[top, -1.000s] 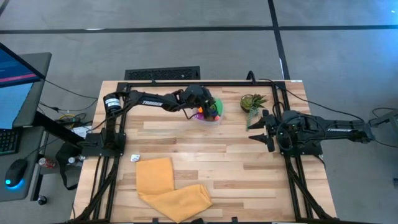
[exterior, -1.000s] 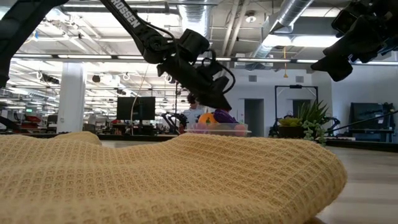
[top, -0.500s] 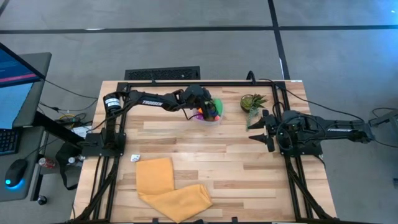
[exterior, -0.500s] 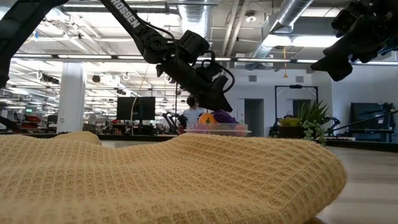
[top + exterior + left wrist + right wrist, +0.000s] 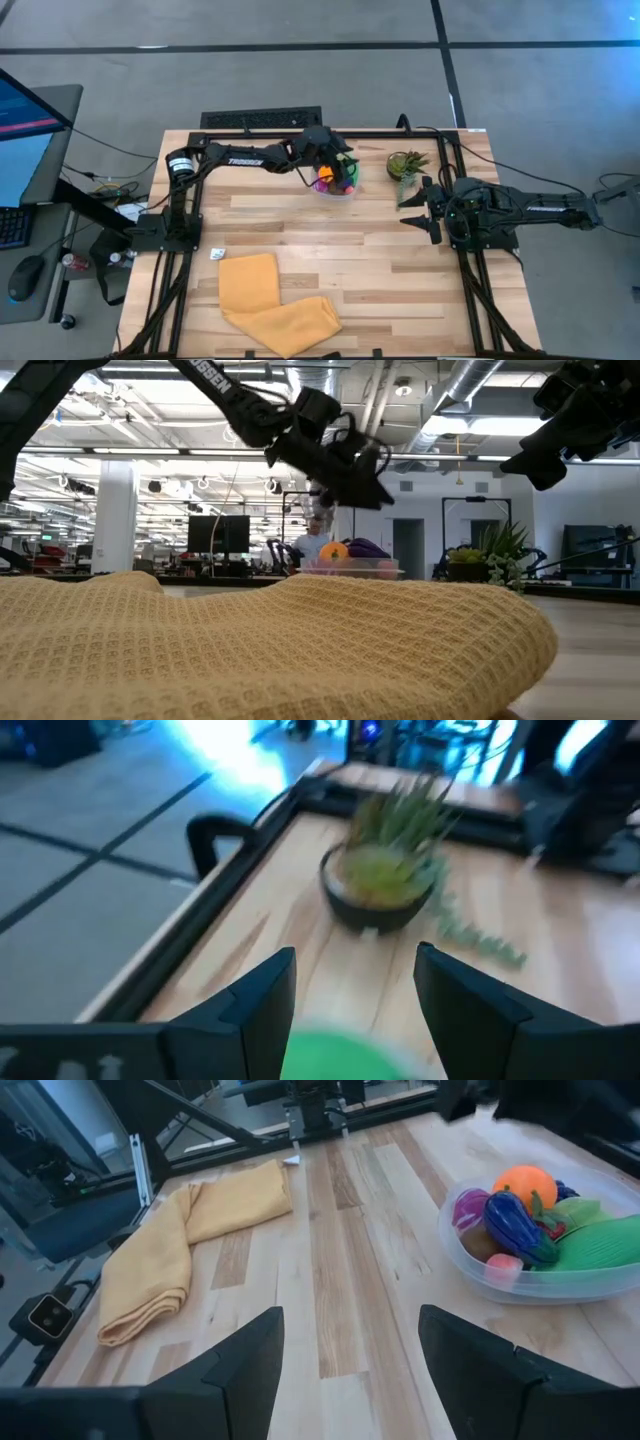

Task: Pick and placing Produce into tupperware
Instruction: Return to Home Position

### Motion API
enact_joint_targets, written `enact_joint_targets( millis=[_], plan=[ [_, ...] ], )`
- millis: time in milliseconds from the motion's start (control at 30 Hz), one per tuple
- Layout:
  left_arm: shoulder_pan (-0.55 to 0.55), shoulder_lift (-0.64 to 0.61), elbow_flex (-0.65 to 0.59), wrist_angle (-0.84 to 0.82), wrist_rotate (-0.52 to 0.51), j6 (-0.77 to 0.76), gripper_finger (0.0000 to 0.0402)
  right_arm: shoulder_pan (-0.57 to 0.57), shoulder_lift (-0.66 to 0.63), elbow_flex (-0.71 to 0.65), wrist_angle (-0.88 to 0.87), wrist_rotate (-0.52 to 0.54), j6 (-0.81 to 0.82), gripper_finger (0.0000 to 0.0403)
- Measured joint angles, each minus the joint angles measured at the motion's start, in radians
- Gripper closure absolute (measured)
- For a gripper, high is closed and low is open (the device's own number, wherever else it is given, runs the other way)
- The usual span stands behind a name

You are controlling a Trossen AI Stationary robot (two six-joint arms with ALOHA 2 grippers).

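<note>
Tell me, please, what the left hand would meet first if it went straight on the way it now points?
Most likely the potted plant: the open left hand points straight at it. Depth is unclear, so it might reach the table just short of it.

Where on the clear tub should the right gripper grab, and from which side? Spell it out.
Probably the rim of the tupperware on the side facing the right gripper, coming from above with one finger outside the wall, one just inside. The tub is round and wide, and produce heaps up in its middle. The left gripper hangs open above it.
</note>
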Motion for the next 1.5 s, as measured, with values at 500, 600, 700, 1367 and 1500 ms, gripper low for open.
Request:
enact_joint_targets(
  millis=[500,600,700,1367,1500],
  plan=[
    [-0.007,0.000,0.418,-0.552,0.202,-0.085,0.0207,0.001,0.000,0.000,0.104,0.001,-0.001,0.0147],
    [-0.025,0.000,0.439,-0.625,0.322,-0.035,0.0207,0.001,-0.002,0.000,0.198,0.002,-0.039,0.0147],
    [-0.049,0.000,0.441,-0.674,0.433,0.044,0.0207,0.000,-0.002,0.000,0.239,0.034,-0.056,0.0147],
    [-0.112,-0.141,0.441,-0.706,0.543,0.202,0.0207,0.041,-0.002,0.000,0.240,0.088,-0.037,0.0147],
    [-0.118,-0.172,0.441,-0.717,0.545,0.208,0.0207,0.041,-0.002,0.000,0.240,0.088,-0.036,0.0147]
  ],
)
